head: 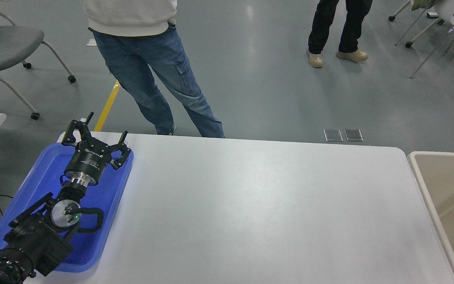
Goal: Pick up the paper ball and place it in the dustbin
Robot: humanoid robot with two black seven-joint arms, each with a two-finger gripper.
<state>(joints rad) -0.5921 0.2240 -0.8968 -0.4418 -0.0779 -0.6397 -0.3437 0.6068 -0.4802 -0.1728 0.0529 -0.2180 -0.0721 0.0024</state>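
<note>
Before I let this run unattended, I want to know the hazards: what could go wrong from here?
No paper ball shows on the table, so a pick could close on nothing. The dustbin sits off the table's right end, mostly cut off, so a drop could miss. The left gripper, open, is parked over the blue tray, and a person stands at the far edge.

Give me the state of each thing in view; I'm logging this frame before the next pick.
left gripper: open, parked over the blue tray.
blue tray: flat on the table's left end, nothing seen in it but the arm above.
dustbin: upright at the table's right edge, open top; visible part holds no paper.
paper ball: not in view.
right gripper: not in view.
table: white, level.
</note>
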